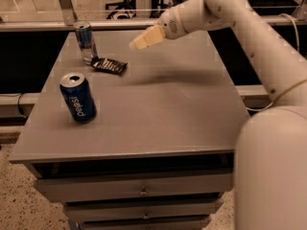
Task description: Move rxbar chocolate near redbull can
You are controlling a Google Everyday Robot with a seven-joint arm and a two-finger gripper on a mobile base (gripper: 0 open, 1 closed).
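The rxbar chocolate (109, 65), a flat dark bar with white lettering, lies on the grey table (158, 109) at the back left. It lies right beside the base of the redbull can (85, 42), a slim silver-and-blue can standing upright. My gripper (136, 43) hangs in the air above the table, to the right of the bar and clear of it, with nothing in it.
A wider blue Pepsi can (77, 97) stands upright nearer the front left of the table. Drawers run below the table's front edge (139, 190). My white arm (249, 28) reaches in from the right. A rail and chairs lie behind the table.
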